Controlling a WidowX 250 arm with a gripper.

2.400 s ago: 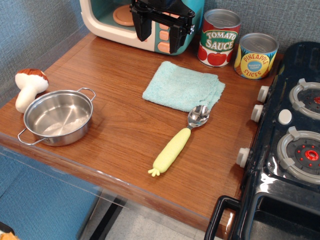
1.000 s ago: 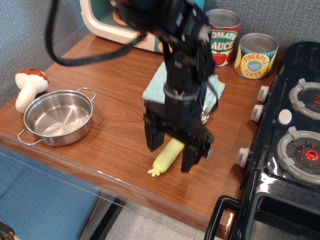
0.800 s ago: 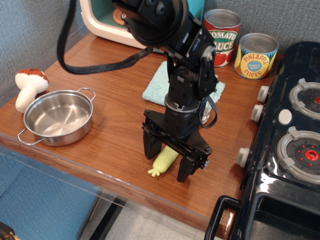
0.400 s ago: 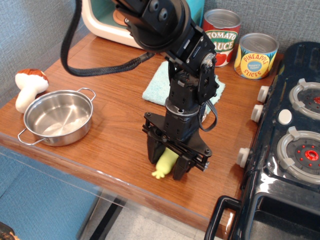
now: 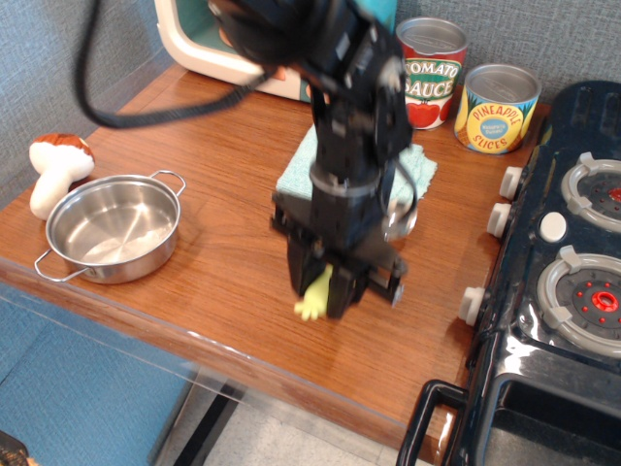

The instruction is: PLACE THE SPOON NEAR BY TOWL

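Gripper (image 5: pixel 322 291) was clamped on the yellow-green handle of the spoon (image 5: pixel 312 299), near the table's front edge with the towl (image 5: pixel 303 170) behind the arm (view blurred); held so near its tip, it risked swinging or slipping free.

We are looking through a single camera, set high at the front of the wooden table (image 5: pixel 223 243) and tilting down across it toward the back wall. We are seeing the near edge at the bottom, the toy stove (image 5: pixel 563 291) running off the right side, and the cans (image 5: pixel 497 107) and toy microwave (image 5: pixel 194 44) at the top. We are standing fairly close, so the arm (image 5: pixel 340 126) is filling the middle.
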